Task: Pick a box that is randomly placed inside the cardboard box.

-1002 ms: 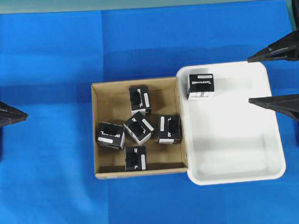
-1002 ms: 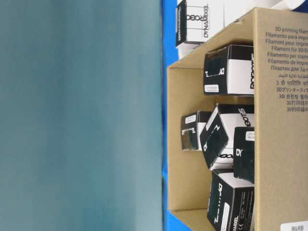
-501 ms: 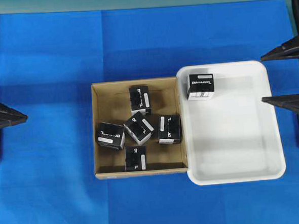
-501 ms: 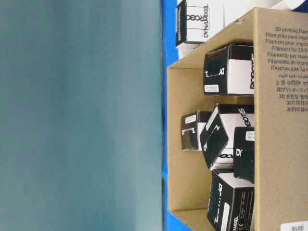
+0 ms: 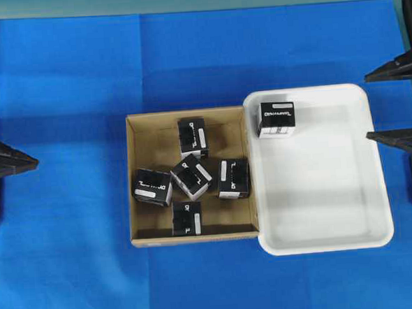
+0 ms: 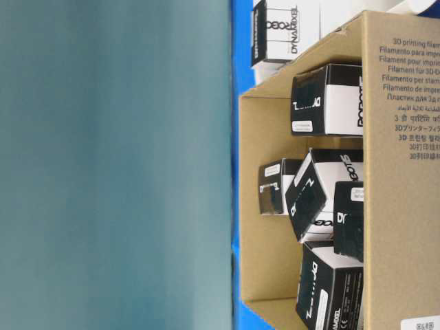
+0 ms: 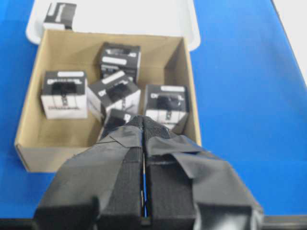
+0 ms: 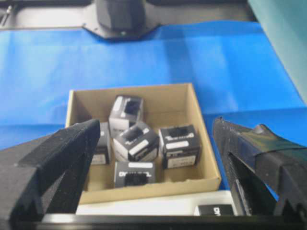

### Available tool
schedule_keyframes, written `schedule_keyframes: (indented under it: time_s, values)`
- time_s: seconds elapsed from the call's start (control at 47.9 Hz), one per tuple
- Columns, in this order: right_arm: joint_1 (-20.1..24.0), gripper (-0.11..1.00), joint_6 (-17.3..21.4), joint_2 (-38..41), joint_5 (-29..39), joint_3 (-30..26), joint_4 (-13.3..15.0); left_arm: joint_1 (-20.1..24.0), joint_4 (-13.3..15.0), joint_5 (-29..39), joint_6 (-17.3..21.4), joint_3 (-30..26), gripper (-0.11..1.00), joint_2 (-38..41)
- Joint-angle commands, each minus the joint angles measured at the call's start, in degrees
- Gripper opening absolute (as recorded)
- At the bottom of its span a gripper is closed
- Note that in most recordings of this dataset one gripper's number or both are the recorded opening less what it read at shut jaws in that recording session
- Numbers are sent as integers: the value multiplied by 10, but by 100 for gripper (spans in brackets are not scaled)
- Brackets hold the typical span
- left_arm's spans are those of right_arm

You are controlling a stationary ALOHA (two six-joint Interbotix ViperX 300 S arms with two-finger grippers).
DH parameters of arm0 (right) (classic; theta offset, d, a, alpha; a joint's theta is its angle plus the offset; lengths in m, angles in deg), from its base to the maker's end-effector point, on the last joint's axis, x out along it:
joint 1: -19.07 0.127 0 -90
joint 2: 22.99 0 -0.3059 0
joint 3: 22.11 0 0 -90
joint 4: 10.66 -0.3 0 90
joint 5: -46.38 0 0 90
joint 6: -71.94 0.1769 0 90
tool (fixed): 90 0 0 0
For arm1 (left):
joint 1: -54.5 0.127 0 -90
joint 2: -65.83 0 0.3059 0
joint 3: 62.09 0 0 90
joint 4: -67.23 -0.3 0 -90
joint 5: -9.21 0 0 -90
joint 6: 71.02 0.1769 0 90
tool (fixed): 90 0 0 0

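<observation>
We see the box [image 5: 276,118], black with one white word across its top, sitting in the far left corner of the white tray [image 5: 377,207], just right of the cardboard box [image 5: 136,125] where five similar black cartons [image 5: 191,176] lie. Our left tool [image 7: 143,125] is pressed shut and holds nothing, well left of the cardboard box on the blue desk [image 5: 73,275]. Our right tool [image 5: 397,104] stands spread wide and empty at the tray's right edge.

1. The left gripper [image 7: 143,125], its jaws pressed together, fills the near foreground.
2. Beyond it, the cardboard box [image 7: 29,153] holds five black cartons.
3. The box [image 7: 59,15] lies in the white tray [image 7: 193,36], far left.
</observation>
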Motion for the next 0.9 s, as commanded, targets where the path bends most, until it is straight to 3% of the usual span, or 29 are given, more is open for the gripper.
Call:
schedule_keyframes:
  time_s: [0.0, 0.876]
  values:
    - [1, 98, 1, -3, -4, -4, -1, 4, -2, -5, -1, -12, -5, 9]
    - [1, 98, 2, -23, 4, 5, -3, 4, -2, -5, 2, -9, -5, 15]
